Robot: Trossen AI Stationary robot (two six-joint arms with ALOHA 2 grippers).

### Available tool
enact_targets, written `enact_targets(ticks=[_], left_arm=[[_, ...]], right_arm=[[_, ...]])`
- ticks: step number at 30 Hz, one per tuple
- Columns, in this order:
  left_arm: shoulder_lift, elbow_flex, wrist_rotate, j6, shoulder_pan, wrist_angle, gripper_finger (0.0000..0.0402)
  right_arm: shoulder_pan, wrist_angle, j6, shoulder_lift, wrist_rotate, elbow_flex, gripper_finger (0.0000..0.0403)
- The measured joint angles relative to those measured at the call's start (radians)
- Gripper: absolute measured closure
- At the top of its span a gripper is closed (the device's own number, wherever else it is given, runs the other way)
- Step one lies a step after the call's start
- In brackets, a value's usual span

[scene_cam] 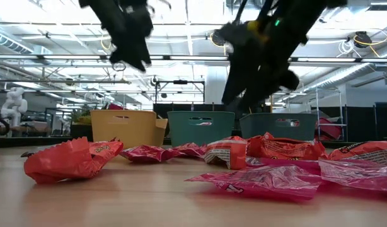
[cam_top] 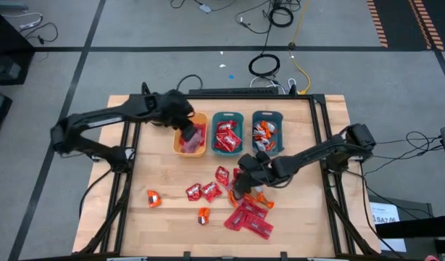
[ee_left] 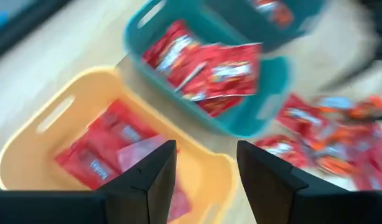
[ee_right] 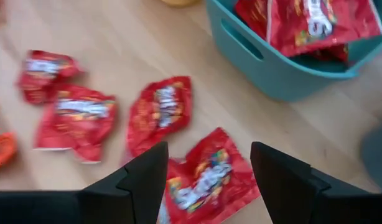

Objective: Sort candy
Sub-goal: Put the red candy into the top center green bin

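Candy: red packet (ee_right: pixel 206 177) flat on the table, directly under your right gripper (ee_right: pixel 206 168), long axis slanted across the finger gap.
Right gripper: fingers wide, empty.
Left gripper (ee_left: pixel 203 171): fingers apart, empty, above yellow bin (ee_left: pixel 29 149).
Nearer arm: right.

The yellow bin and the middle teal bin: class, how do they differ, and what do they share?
Colour: the yellow bin is yellow, the middle teal bin teal.
Contents: the yellow bin holds pinkish-red flat packets, the middle teal bin red squarish packets.
Arms: the left gripper, fingers open, hangs over the yellow bin; none is over the middle teal bin.
Shared: same row, similar size.
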Motion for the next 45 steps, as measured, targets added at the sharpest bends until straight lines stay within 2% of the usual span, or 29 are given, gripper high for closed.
enact_targets(ticks=[4, 7, 15, 17, 20, 24, 25, 29, 37, 40, 45], left_arm=[[-0.110, 0.000, 0.010, 0.099, -0.068, -0.001, 0.0223], [-0.167, 0.000, 0.069, 0.185, -0.132, -0.001, 0.0223], [-0.211, 0.000, 0.077, 0.192, -0.210, -0.004, 0.0223], [-0.211, 0.000, 0.077, 0.192, -0.210, -0.008, 0.0223], [-0.215, 0.000, 0.076, 0.150, -0.209, -0.007, 0.0223], [-0.231, 0.001, 0.090, 0.015, -0.218, 0.018, 0.0223], [-0.232, 0.001, 0.099, 0.012, -0.220, 0.026, 0.0223], [-0.233, 0.001, 0.174, 0.005, -0.238, 0.035, 0.0223], [-0.220, 0.001, 0.171, 0.005, -0.280, 0.070, 0.0223], [-0.217, 0.001, 0.166, 0.005, -0.283, 0.087, 0.0223], [-0.217, 0.001, 0.163, 0.005, -0.282, 0.084, 0.0223]], right_arm=[[-0.042, -0.002, -0.015, 0.066, -0.046, 0.000, 0.0181], [-0.056, -0.001, -0.031, 0.114, -0.082, 0.000, 0.0181], [-0.058, 0.013, -0.037, 0.209, -0.145, 0.004, 0.0186], [-0.058, 0.013, -0.036, 0.222, -0.161, 0.006, 0.0202], [-0.058, 0.009, -0.046, 0.218, -0.186, 0.005, 0.0257], [-0.057, -0.030, -0.117, 0.159, -0.212, 0.000, 0.0368], [-0.057, -0.051, -0.148, 0.134, -0.222, -0.002, 0.0382], [-0.061, -0.095, -0.212, -0.010, -0.217, 0.000, 0.0376], [-0.080, -0.112, -0.354, -0.253, -0.198, 0.011, 0.0393], [-0.118, -0.120, -0.423, -0.274, -0.179, 0.032, 0.0395], [-0.221, -0.116, -0.547, -0.236, -0.239, 0.116, 0.0397]])
